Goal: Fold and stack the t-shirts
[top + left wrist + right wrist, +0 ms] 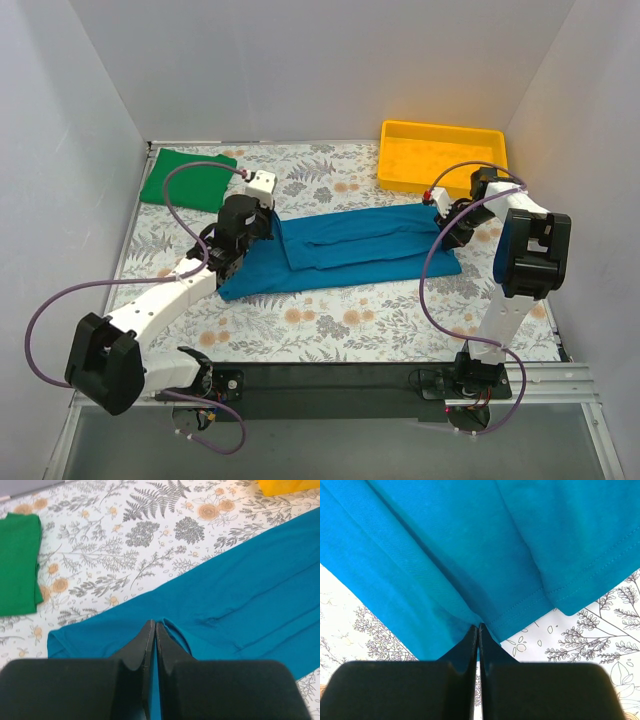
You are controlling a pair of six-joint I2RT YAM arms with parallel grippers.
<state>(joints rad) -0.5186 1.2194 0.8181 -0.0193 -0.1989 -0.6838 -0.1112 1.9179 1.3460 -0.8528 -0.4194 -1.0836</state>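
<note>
The teal-blue t-shirt (350, 248) lies partly folded across the middle of the table. My left gripper (262, 226) is shut on a fold at its left end, and in the left wrist view my gripper (154, 626) pinches the teal cloth (240, 605). My right gripper (441, 213) is shut on the shirt's right hem; in the right wrist view my gripper (479, 628) holds the stitched edge (470, 555), down at the table. The bright green t-shirt (187, 180) lies folded at the back left and also shows in the left wrist view (17, 570).
A yellow plastic tray (440, 155) stands at the back right, just behind my right gripper. The floral tablecloth (330, 320) covers the table. White walls close in the left, back and right sides.
</note>
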